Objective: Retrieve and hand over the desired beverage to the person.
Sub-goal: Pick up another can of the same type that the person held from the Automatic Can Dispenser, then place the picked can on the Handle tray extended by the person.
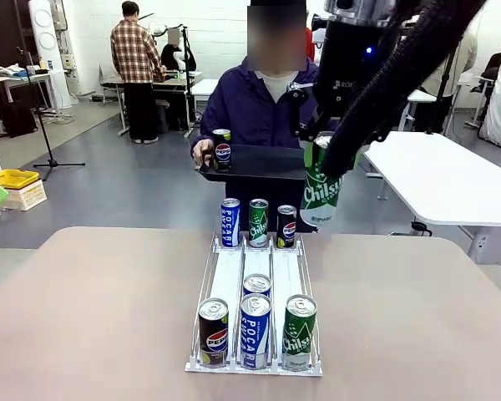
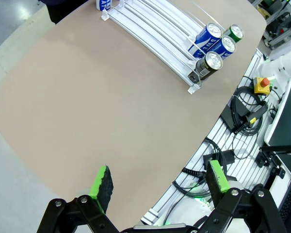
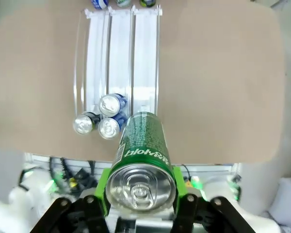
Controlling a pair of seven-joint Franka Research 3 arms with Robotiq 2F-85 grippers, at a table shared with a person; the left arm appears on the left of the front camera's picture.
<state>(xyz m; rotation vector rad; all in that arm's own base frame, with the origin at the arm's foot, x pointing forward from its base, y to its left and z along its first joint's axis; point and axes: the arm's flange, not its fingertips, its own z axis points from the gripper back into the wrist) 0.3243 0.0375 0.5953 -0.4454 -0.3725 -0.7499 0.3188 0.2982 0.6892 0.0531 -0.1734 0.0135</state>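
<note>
My right gripper (image 1: 321,154) is shut on a green Chilsung can (image 1: 321,190), held upright in the air above the near part of the table, to the right of a black tray (image 1: 263,163). The person (image 1: 259,104) in a dark navy jacket holds that tray out at the far side, with a Pepsi can (image 1: 222,149) standing on it. The right wrist view has the green can (image 3: 139,145) between the right gripper's (image 3: 141,194) green pads, high over the table. My left gripper (image 2: 160,179) stands open with nothing between its fingers, above the table's near-left edge.
A white can rack (image 1: 230,276) lies mid-table with three cans at its far end and several at its near end (image 1: 255,330). A white table (image 1: 451,180) stands at the right. Cables and a stop button (image 2: 262,85) lie beyond the table's near edge.
</note>
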